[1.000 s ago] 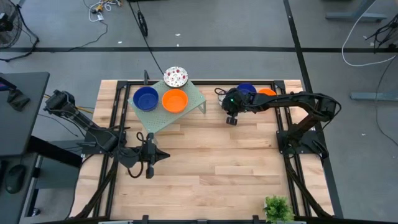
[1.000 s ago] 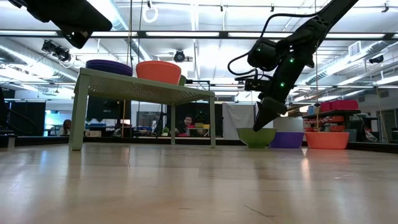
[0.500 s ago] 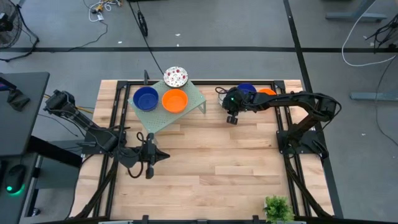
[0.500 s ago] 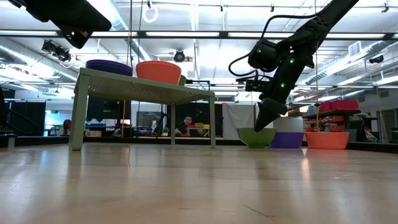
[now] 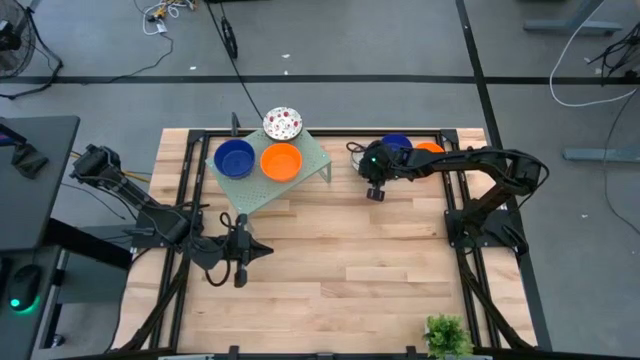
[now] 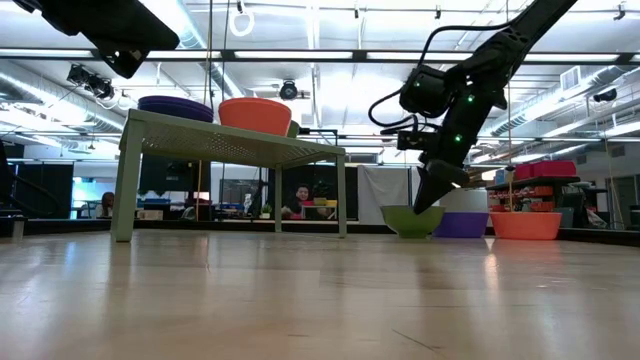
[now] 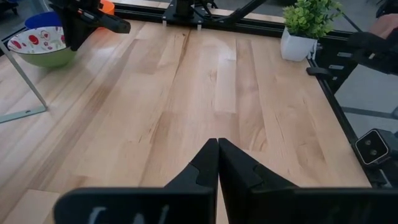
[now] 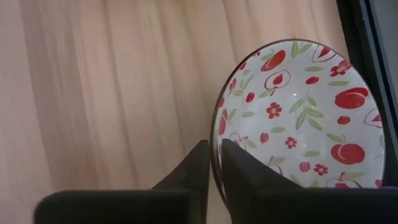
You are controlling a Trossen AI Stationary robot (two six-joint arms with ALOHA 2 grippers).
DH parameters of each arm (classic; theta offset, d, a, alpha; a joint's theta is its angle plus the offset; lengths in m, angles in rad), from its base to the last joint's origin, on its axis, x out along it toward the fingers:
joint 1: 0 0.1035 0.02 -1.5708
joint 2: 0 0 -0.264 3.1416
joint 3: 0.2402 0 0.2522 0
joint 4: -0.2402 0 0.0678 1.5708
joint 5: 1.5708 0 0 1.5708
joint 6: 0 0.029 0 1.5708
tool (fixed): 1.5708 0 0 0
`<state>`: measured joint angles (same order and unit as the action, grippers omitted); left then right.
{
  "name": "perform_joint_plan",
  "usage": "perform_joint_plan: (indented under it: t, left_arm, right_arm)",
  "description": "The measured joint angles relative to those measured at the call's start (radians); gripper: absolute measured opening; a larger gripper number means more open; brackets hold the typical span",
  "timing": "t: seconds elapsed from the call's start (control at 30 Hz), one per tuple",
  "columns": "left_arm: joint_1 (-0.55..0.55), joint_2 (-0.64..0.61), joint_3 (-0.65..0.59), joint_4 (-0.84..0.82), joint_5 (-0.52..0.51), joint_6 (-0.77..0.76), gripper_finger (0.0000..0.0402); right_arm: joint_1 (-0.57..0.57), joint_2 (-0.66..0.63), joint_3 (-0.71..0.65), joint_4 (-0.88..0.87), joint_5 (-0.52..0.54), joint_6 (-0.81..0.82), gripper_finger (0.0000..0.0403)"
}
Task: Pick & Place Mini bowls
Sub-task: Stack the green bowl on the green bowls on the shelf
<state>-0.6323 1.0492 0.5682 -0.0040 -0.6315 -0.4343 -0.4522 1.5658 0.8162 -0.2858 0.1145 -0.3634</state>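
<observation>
A white mini bowl (image 8: pixel 292 118) with a red fruit pattern and a green outside (image 6: pixel 410 222) sits on the table right of the pale green rack (image 5: pixel 300 178). My right gripper (image 8: pixel 214 146) is shut on it; in the high view the gripper (image 5: pixel 374 192) hides it. On the rack stand a blue bowl (image 5: pixel 234 158), an orange bowl (image 5: pixel 281 161) and a second patterned bowl (image 5: pixel 283 123). Another blue bowl (image 5: pixel 397 143) and orange bowl (image 5: pixel 428 148) rest on the table at the far right. My left gripper (image 7: pixel 217 142) is shut, high over the near left of the table (image 5: pixel 240 278). My right gripper pinches the patterned bowl's rim (image 8: pixel 217 124), one finger inside the bowl and one outside. The fingers (image 6: pixel 428 195) come from above, slanting down. The bowl stands upright with its base on the table.
A potted plant (image 5: pixel 447 335) stands at the table's near right corner. Black frame rails (image 5: pixel 470 290) run along the table's sides. Open wood (image 5: pixel 350 260) lies between the two arms.
My right gripper has edged slightly toward the table's right at the bowl's rim. The bowl has stayed where it was on the table.
</observation>
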Motion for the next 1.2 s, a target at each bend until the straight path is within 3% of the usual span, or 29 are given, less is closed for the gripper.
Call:
perform_joint_plan:
  t: [0.2,0.4,0.57,0.7,0.93,1.2]
  left_arm:
    - [0.0,0.0,0.0,0.0,0.0,0.0,0.0016]
    - [0.0,0.0,0.0,0.0,0.0,0.0,0.0016]
    - [0.0,0.0,0.0,0.002,0.0,0.0,0.0016]
    - [0.0,0.0,0.0,0.004,0.0,0.0,0.0016]
    - [0.0,0.0,0.0,0.006,0.0,0.0,0.0016]
    - [0.0,0.0,0.0,0.008,0.0,0.006,0.0016]
  right_arm:
    - [0.02,-0.003,0.001,0.003,0.023,-0.05,0.001]
    - [0.145,-0.064,0.012,-0.025,0.119,-0.039,0.0004]
    - [0.25,-0.14,0.104,-0.12,0.246,-0.054,0.0003]
    - [0.313,-0.148,0.256,-0.191,0.365,-0.164,0.0002]
    - [0.299,-0.05,0.613,-0.201,0.255,-0.422,0.0002]
    - [0.207,0.257,1.013,-0.27,0.084,-0.59,0.0001]
